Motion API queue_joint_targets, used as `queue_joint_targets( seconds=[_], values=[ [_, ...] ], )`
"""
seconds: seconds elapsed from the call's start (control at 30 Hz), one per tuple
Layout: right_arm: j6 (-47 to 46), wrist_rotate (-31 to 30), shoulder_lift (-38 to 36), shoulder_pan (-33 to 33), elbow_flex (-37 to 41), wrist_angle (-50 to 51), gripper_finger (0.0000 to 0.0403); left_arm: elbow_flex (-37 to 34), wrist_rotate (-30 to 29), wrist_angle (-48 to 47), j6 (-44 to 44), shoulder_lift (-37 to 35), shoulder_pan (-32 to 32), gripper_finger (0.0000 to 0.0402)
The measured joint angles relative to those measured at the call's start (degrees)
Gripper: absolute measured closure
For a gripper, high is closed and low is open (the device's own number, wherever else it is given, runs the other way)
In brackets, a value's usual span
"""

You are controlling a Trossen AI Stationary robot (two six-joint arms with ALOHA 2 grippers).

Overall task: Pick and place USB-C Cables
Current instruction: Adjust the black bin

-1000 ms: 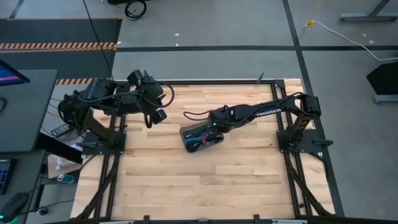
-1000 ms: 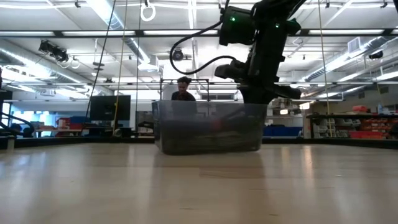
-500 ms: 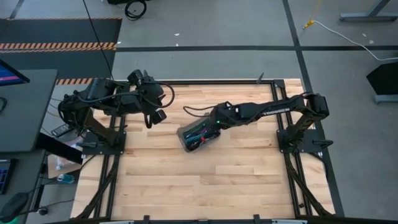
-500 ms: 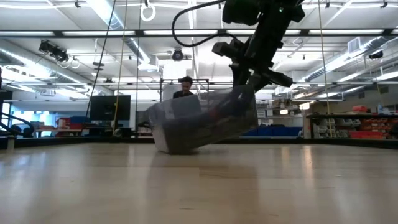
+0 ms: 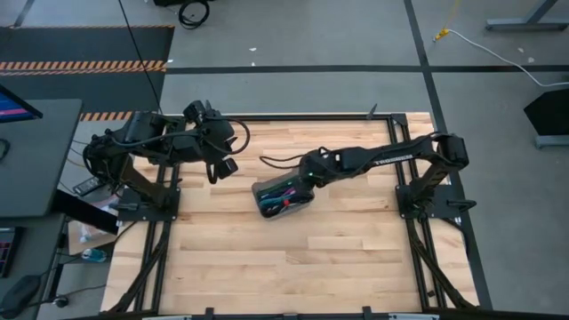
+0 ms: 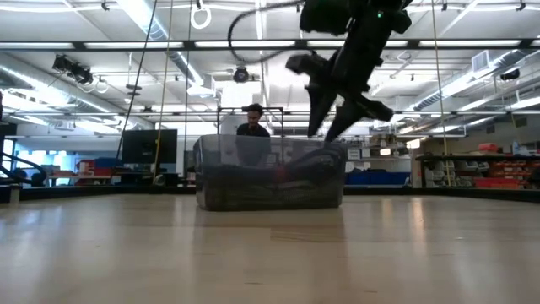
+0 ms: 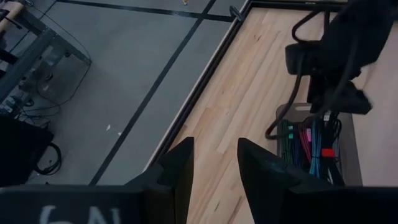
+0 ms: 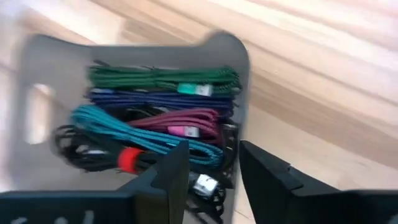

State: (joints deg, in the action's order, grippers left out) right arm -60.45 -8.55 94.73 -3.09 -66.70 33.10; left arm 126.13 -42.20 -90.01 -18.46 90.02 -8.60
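Note:
A translucent grey tray (image 5: 259, 192) stands flat on the wooden table, near its middle; the low view shows the tray (image 6: 253, 181) resting on its bottom. Inside lie the USB-C cables in bundles: green (image 8: 161, 78), purple (image 8: 149, 98), teal (image 8: 118, 127), maroon (image 8: 183, 118) and black with a red band (image 8: 127, 158). My right gripper (image 6: 331, 127) is open just above the tray's right wall, one finger on each side of it, touching nothing that I can see. My left gripper (image 5: 216, 173) is open and empty, above the table's far left.
Black frame rails (image 5: 418, 222) border the table. A person (image 6: 251, 122) stands in the room behind the tray. Bare wood (image 5: 293, 267) lies toward the table's near edge.
My right gripper, shut on the tray's right wall, tipped that side up off the table and drew the tray a little toward the table's left. It has then opened and let go, and the tray has dropped flat again, slightly left of where it stood.

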Motion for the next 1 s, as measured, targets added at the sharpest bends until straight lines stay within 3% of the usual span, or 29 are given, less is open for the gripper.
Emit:
queue_joint_targets(
  seconds=[0.3,0.47,0.6,0.73,0.83,0.9,1.0],
  values=[
    [14.6,1.3,-11.0,-1.3,-0.1,-3.0,0.025,0.0,0.2,0.0,-2.8,0.0,0.5,0.0271],
    [23.2,8.8,-13.9,-4.9,0.0,5.5,0.0289,-2.5,2.7,0.6,-7.4,-0.1,2.8,0.0271],
    [28.2,10.1,-15.7,-6.5,0.0,7.1,0.0384,-11.7,3.0,2.4,-10.9,0.1,6.2,0.0273],
    [32.1,10.1,-17.9,-7.1,0.0,6.2,0.0398,-26.5,4.9,14.6,-10.4,0.2,10.2,0.0304],
    [33.6,10.1,-19.8,-7.2,0.0,6.7,0.0399,-36.5,9.3,27.8,-8.0,0.2,12.9,0.0358],
    [35.1,8.9,-21.8,-7.2,0.1,7.0,0.04,-41.3,11.8,33.7,-7.7,0.2,14.6,0.0389],
    [36.5,7.5,-26.5,-6.9,0.1,6.6,0.04,-46.3,13.8,37.1,-8.4,0.2,17.2,0.0396]
  ],
)
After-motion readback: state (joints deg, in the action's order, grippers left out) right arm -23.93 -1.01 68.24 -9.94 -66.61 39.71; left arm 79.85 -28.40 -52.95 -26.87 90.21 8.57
